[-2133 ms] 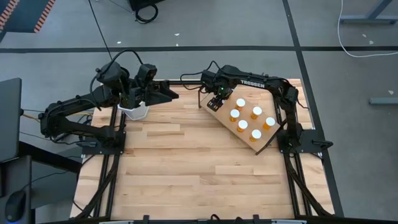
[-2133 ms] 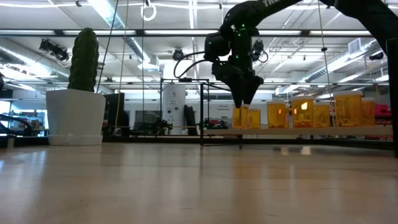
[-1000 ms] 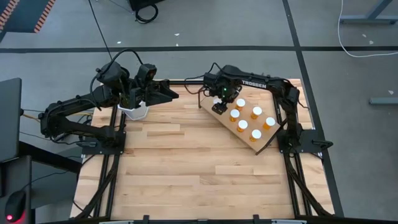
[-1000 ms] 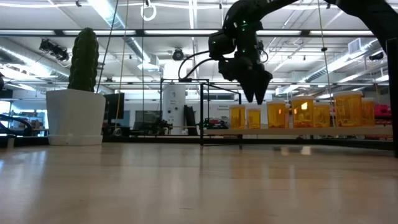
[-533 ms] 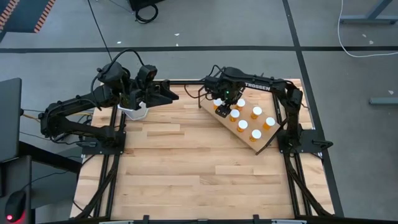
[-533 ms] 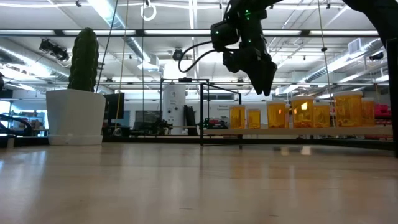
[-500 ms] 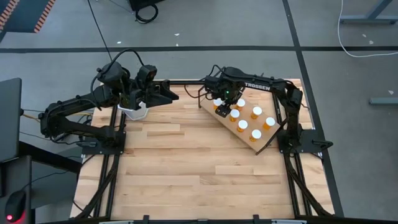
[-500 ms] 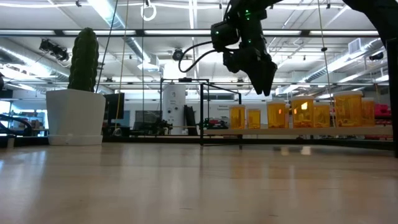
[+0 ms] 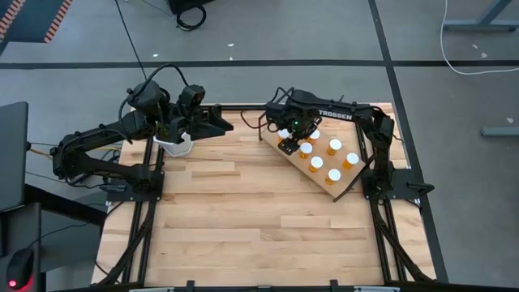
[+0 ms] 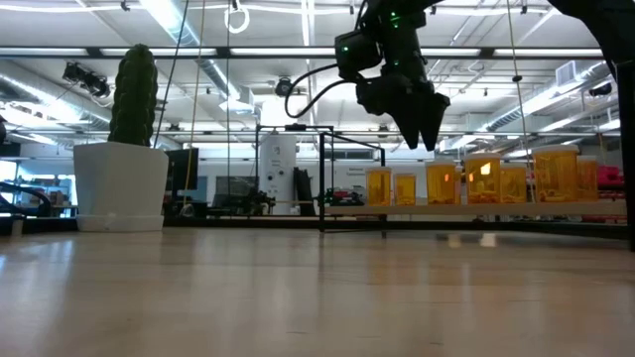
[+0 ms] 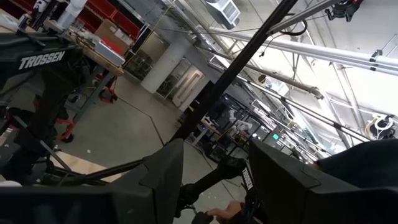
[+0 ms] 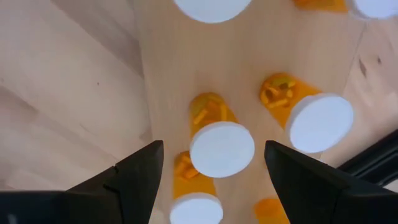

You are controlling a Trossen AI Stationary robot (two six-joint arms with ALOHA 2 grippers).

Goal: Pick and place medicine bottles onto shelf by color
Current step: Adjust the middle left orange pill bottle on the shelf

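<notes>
Several small orange medicine bottles with white caps stand upright on the shelf, a light-wood board on a black wire frame at the table's far right. In the low view the bottles line up along it. My right gripper hangs open above the shelf's far-left part and points down. In the right wrist view one bottle's cap lies below the gap between its fingers, clear of them. My left gripper waits open, raised beside the plant pot, with nothing between its fingers.
A white pot with a tall green cactus stands at the table's far left, close to my left arm. The slatted wooden tabletop stretches across the middle and the near side. The shelf's black wire legs stick out at its near right corner.
My right gripper has risen a little and drifted toward the table's right and near side above the shelf, staying open. A white cap near the shelf's far-left corner, covered by it before, now shows in the high view.
</notes>
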